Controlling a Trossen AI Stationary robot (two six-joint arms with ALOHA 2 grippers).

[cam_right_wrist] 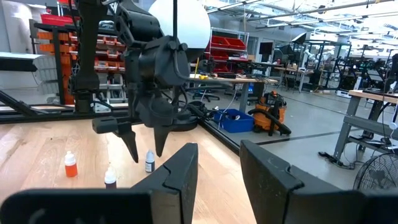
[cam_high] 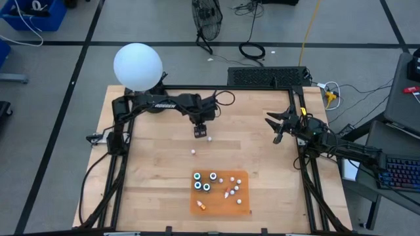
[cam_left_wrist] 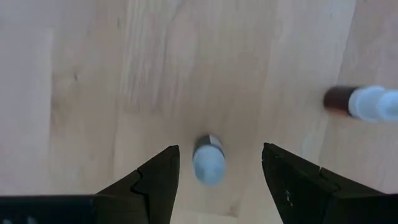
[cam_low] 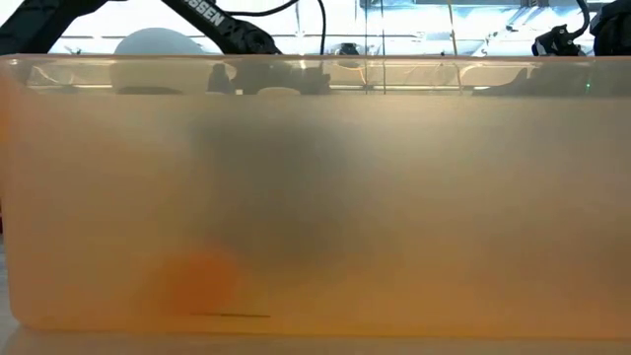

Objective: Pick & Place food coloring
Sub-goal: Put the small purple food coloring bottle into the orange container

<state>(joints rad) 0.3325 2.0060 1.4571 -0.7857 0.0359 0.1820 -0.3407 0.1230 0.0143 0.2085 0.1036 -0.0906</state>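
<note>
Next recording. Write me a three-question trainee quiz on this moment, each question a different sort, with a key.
1. True or false: the left gripper hangs with open jaws over a small bottle standing on the bare table.
2. Where do most of the food coloring bottles sit? A) on the orange mat B) by the right gripper C) off the table
3. Fill in: the right gripper's jaws are ____ and empty.

Key: 1 true; 2 A; 3 open
</note>
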